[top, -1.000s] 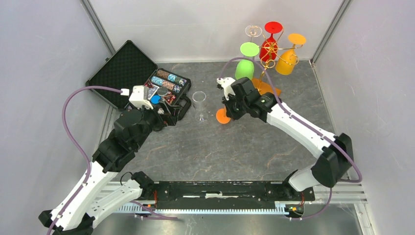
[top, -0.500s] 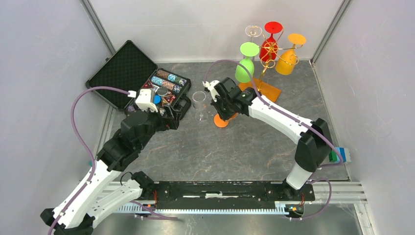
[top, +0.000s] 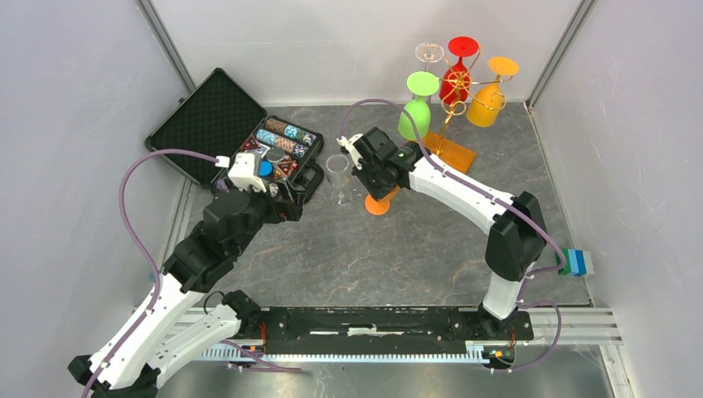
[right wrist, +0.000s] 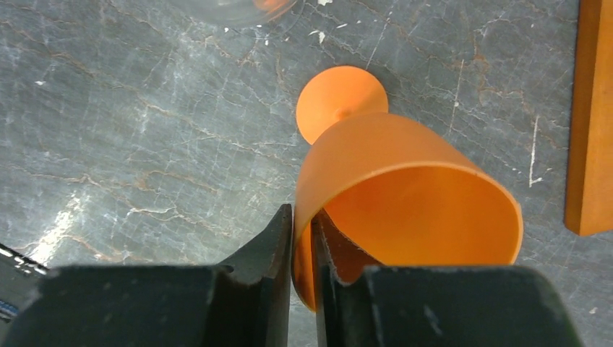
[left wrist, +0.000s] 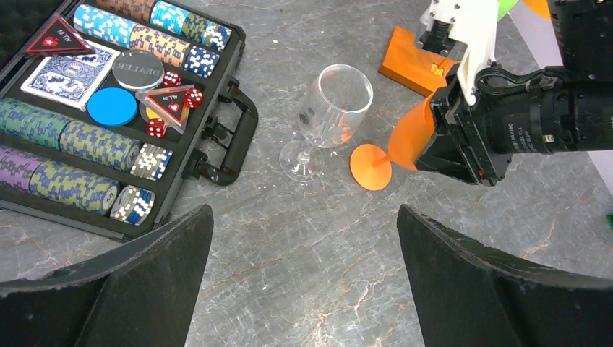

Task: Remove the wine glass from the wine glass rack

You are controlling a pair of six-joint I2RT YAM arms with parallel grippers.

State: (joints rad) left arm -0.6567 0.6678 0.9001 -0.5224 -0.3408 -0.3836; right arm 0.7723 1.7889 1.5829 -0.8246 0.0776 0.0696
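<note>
Wine glass [right wrist: 405, 195], orange, off the wine glass rack [top: 455, 153] and low over the grey stone table [top: 414, 249]; tilted, round foot down at the tabletop, bowl leaning up into the right gripper [right wrist: 302, 217]; jaws all but closed, pinching the thin bowl wall at the rim, one finger inside, the other outside. Just beside that foot, clear stemmed glass [left wrist: 329, 116] upright on the table, between the orange one and the poker chip case [top: 207, 116]; case lid thrown open, chips, cards and dice on show in the left wrist view. Rack away at the far right corner, apart from the grip; green glass [top: 414, 116], red glass [top: 455, 83] and amber glass [top: 483, 108] hanging bowl-down from its gold wire arms. Left gripper [left wrist: 303, 275] hovering above the table near the case; fingers spread wide, nothing held.
</note>
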